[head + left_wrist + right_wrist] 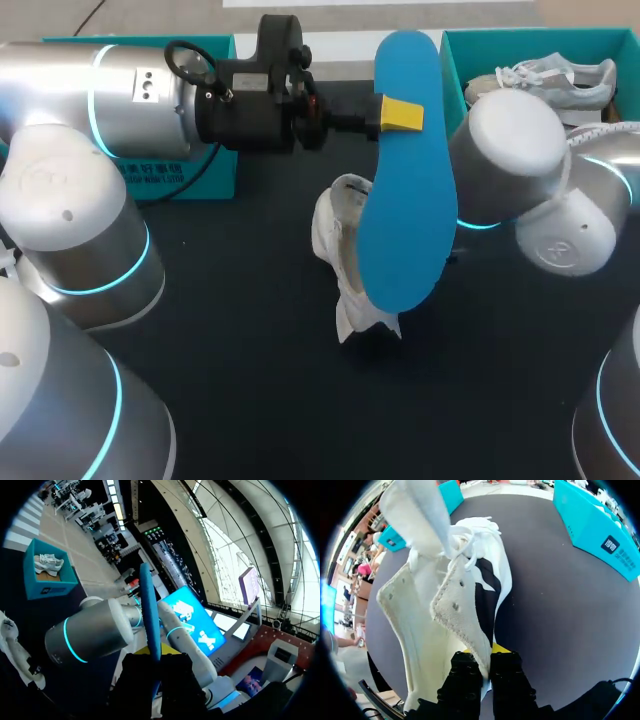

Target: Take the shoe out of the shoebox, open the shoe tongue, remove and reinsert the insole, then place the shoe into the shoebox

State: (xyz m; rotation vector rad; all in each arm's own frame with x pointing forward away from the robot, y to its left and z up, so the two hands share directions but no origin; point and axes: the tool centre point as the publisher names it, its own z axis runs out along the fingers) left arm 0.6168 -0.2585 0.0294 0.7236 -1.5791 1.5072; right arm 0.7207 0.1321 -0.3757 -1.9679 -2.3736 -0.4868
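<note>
The blue insole (405, 200) is being held in the air by the left gripper (401, 115), with its 2 fingers pressed onto the upper part from both sides. The white shoe (345, 250) is being held upright over the dark table (230, 380), just beside the insole, and its side wall is being pinched by the right gripper (479, 655). At reinsertion the insole is probably being risked against the collar. As only 1 thin edge is gripped, the shoe could be twisted loose.
</note>
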